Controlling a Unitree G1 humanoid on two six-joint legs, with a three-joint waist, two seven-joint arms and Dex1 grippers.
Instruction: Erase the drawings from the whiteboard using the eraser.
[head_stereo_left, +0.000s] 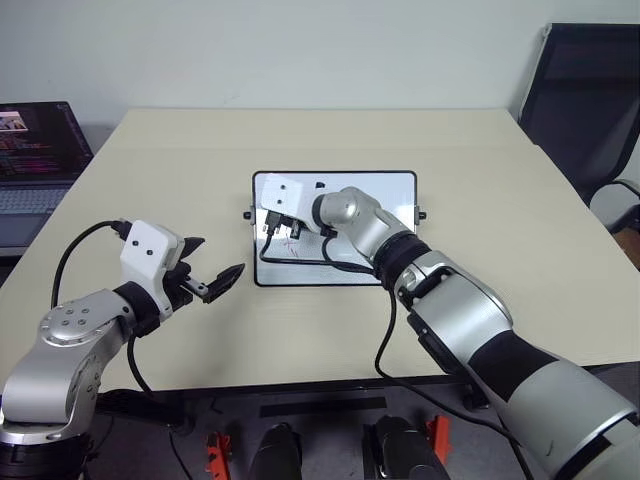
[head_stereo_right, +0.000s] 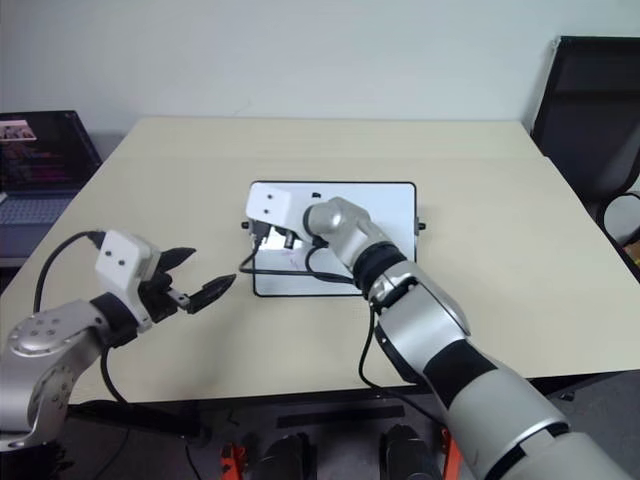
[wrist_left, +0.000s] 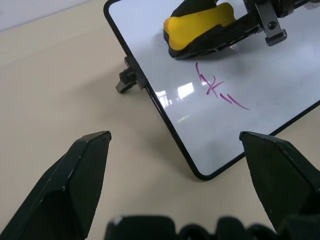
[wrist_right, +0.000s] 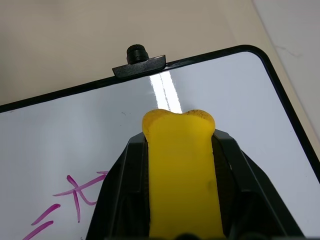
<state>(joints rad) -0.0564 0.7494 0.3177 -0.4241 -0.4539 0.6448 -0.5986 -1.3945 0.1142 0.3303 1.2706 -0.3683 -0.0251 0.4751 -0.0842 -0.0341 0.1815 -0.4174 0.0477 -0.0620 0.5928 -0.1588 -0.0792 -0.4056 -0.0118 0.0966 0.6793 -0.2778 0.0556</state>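
- the whiteboard (head_stereo_left: 390, 195) lies flat at the middle of the beige table (head_stereo_left: 500, 250).
- the right gripper (wrist_right: 180, 165) clamps the yellow eraser (wrist_right: 181, 170) between its black fingers, over the board's left part, close to the left-side knob (wrist_right: 137, 51).
- pink drawings (wrist_left: 215, 87) sit on the board just nearer than the eraser.
- the left gripper (head_stereo_left: 212, 272) hovers left of the board over the table, jaws wide apart, holding nothing.
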